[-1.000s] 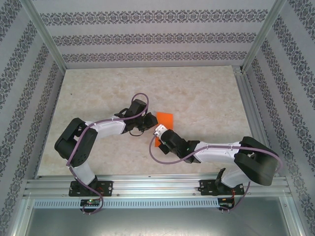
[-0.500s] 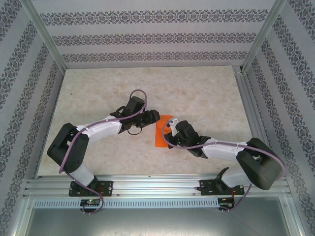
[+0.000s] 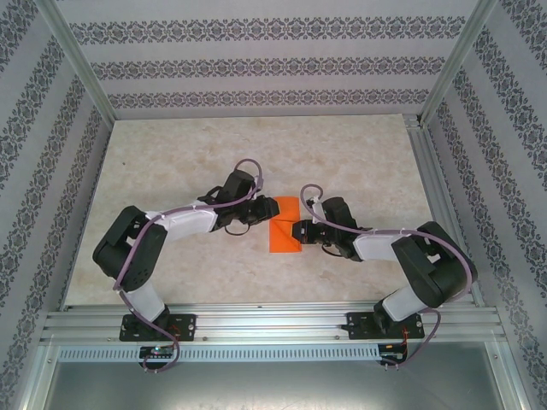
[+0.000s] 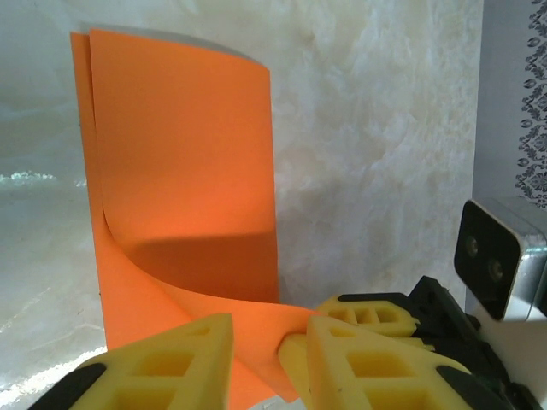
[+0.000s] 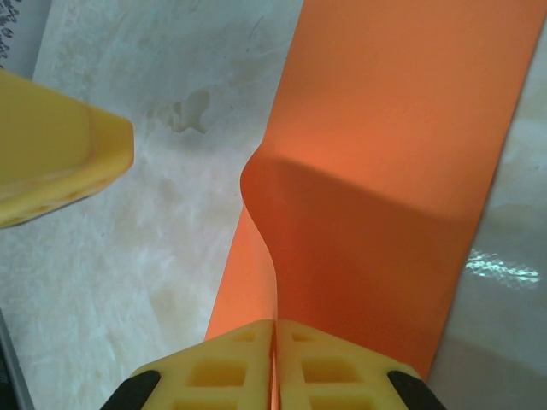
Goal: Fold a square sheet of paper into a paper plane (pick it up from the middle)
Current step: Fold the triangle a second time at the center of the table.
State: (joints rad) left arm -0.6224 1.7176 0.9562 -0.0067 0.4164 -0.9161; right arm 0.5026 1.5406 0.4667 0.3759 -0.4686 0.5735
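on a pale, marble-look table [image 3: 359, 162], the left gripper [image 3: 267, 210] reaches in from the left. its ribbed yellow fingers [image 4: 162, 359] stand a narrow gap apart, and a loose lower corner of the paper lies in that gap without being clamped. at centre lies the square sheet of paper [image 3: 285, 229], thin, plain, matt bright orange. it is doubled over into a narrow rectangle whose long axis runs from the arm bases toward the far wall. in the left wrist view the sheet [image 4: 184, 162] has two layers slightly offset along its left edge, and the upper layer curls up smoothly off the table near the fingers. on the right, the right gripper [image 3: 299, 229] meets the rectangle's right edge. its yellow fingers [image 5: 226, 371] are pressed together on the lifted edge of the paper [image 5: 402, 128], which bows up in a soft, shadowed wave. patterned wallpaper [image 3: 256, 64] lines the enclosure.
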